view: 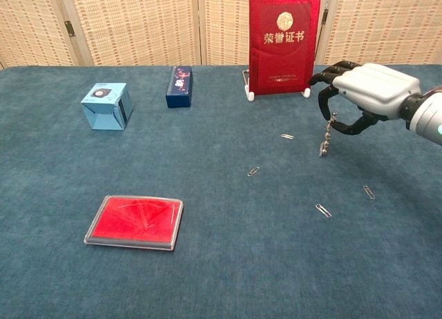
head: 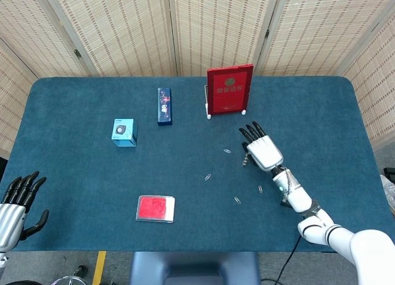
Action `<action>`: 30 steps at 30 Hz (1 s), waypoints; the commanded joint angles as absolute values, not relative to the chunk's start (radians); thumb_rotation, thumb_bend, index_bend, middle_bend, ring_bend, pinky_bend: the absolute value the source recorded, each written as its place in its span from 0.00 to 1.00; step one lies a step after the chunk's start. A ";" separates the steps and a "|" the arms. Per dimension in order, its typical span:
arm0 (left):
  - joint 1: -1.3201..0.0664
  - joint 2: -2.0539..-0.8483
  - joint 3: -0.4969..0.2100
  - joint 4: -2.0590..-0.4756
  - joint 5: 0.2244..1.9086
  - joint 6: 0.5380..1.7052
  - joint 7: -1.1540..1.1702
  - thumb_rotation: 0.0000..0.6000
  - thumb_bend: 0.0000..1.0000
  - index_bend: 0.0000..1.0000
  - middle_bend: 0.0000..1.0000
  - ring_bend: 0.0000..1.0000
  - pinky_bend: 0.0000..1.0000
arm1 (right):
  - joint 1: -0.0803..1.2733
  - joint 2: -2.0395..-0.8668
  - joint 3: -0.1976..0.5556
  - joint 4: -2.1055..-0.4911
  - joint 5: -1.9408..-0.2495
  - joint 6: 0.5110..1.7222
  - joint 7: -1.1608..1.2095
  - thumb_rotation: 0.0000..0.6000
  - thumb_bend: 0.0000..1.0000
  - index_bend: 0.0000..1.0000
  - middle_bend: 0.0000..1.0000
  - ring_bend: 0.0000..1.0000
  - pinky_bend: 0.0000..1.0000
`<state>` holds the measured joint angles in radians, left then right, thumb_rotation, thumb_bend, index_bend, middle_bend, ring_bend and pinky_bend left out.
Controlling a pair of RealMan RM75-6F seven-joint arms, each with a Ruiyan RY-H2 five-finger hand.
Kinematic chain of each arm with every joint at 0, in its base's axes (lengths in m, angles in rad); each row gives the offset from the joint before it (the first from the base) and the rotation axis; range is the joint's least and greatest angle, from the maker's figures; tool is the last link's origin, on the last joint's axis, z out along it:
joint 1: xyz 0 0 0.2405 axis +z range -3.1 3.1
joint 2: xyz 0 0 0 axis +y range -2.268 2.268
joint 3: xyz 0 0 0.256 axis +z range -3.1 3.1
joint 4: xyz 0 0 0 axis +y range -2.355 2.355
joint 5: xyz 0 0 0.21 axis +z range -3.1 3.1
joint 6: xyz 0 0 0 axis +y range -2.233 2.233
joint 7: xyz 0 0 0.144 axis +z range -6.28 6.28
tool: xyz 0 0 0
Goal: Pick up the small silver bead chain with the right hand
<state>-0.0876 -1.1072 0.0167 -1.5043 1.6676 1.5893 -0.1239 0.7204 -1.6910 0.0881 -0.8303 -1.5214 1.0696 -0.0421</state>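
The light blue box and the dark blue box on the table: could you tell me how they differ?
The light blue box is squat and cube-like; the dark blue box is long and narrow. The light blue box is pale with a dark round mark on top; the dark blue box is navy with a small coloured print. Both rest on the table, apart, untouched.

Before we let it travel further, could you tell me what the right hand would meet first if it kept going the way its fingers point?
Probably the red certificate: the right hand, holding the bead chain, points toward it, though depth is uncertain.
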 commanded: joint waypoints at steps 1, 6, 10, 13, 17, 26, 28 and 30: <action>-0.088 -1.108 0.017 -1.503 1.668 1.588 -0.120 1.00 0.50 0.00 0.00 0.00 0.00 | 0.716 -1.683 0.086 -0.843 -1.525 1.082 -0.040 1.00 0.49 0.80 0.15 0.08 0.00; -0.087 -1.112 0.015 -1.504 1.664 1.587 -0.106 1.00 0.50 0.00 0.00 0.00 0.00 | 0.678 -1.633 0.067 -0.911 -1.546 1.143 -0.034 1.00 0.49 0.80 0.15 0.08 0.00; -0.084 -1.118 0.013 -1.507 1.666 1.594 -0.088 1.00 0.50 0.00 0.00 0.00 0.00 | 0.626 -1.570 0.036 -0.996 -1.564 1.197 -0.028 1.00 0.49 0.80 0.15 0.08 0.00; -0.083 -1.121 0.013 -1.512 1.666 1.594 -0.074 1.00 0.50 0.00 0.00 0.00 0.00 | 0.589 -1.532 0.007 -1.049 -1.587 1.237 -0.038 1.00 0.48 0.80 0.15 0.08 0.00; -0.084 -1.123 0.013 -1.517 1.668 1.592 -0.059 1.00 0.50 0.00 0.00 0.00 0.00 | 0.551 -1.511 -0.025 -1.075 -1.615 1.276 -0.051 1.00 0.49 0.80 0.16 0.08 0.00; -0.082 -1.125 0.016 -1.521 1.676 1.596 -0.045 1.00 0.50 0.00 0.00 0.00 0.00 | 0.516 -1.527 -0.055 -1.040 -1.644 1.287 -0.056 1.00 0.49 0.80 0.16 0.08 0.00; -0.082 -1.125 0.015 -1.521 1.675 1.596 -0.045 1.00 0.50 0.00 0.00 0.00 0.00 | 0.517 -1.531 -0.051 -1.033 -1.645 1.286 -0.049 1.00 0.49 0.80 0.16 0.08 0.00; -0.082 -1.125 0.015 -1.521 1.674 1.596 -0.046 1.00 0.50 0.00 0.00 0.00 0.00 | 0.518 -1.534 -0.050 -1.030 -1.647 1.281 -0.041 1.00 0.49 0.80 0.16 0.08 0.00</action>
